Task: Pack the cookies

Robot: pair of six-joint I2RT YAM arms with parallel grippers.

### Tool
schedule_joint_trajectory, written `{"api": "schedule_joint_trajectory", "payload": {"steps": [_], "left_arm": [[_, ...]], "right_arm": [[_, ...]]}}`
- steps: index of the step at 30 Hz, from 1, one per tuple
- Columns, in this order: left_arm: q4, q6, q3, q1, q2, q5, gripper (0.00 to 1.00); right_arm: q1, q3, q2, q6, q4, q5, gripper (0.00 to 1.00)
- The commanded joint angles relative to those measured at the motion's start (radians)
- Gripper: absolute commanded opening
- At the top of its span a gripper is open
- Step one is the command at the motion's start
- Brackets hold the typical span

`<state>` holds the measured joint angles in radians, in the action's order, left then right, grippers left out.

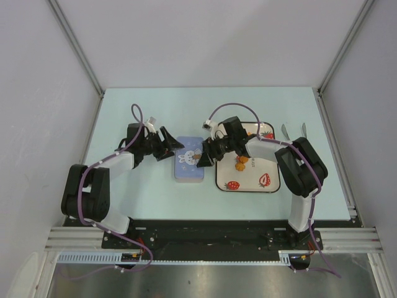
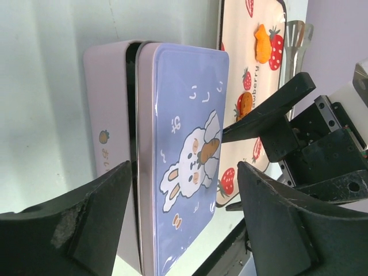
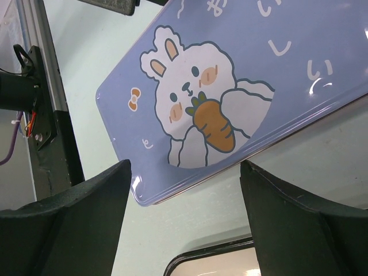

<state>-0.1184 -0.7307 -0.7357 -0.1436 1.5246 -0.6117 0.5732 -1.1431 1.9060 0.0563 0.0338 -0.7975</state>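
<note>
Your cookies (image 2: 263,43) lie on the tray (image 1: 248,179), on the right side of the desk (image 1: 142,192). None that you can see is in the tin (image 1: 186,172). Two orange ones show; the others are hidden by the right arm or too small to tell.

The tin lies just left of the tray, so a cookie has only a short way to go. Its bunny lid (image 2: 190,86) is on top but sits a bit crooked, and a dark gap shows along one side. The lid must come off before anything can go in, so I think that is the step you are on.

Your left claw (image 2: 184,167) is wide open and holds nothing. It is at the far left of the tin, and the tin shows between its two fingers. It looks placed to steady the box or take the lid by its edges. I cannot tell if the fingers touch it.

Your right claw (image 3: 185,164) is wide open too, with nothing in it. It hangs over the right part of the lid, by the bunny's carrot, between tin and tray — a good spot to help with the lid and then reach over for a cookie.

Take care — the lid is smooth and shiny, so it may slip.
</note>
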Motion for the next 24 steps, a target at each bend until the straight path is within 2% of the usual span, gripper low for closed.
{"api": "schedule_joint_trajectory", "payload": {"steps": [1, 12, 24], "left_arm": [[0.02, 0.037, -0.039, 0.007, -0.047, 0.044, 0.8], [0.072, 0.079, -0.05, 0.007, -0.041, 0.121, 0.82], [0.137, 0.116, -0.171, -0.007, 0.157, 0.07, 0.79]], "right_arm": [[0.005, -0.033, -0.032, -0.012, 0.018, 0.003, 0.8], [0.005, -0.041, -0.028, -0.016, 0.012, 0.006, 0.8], [0.007, -0.058, -0.016, -0.027, 0.005, 0.017, 0.8]]}}
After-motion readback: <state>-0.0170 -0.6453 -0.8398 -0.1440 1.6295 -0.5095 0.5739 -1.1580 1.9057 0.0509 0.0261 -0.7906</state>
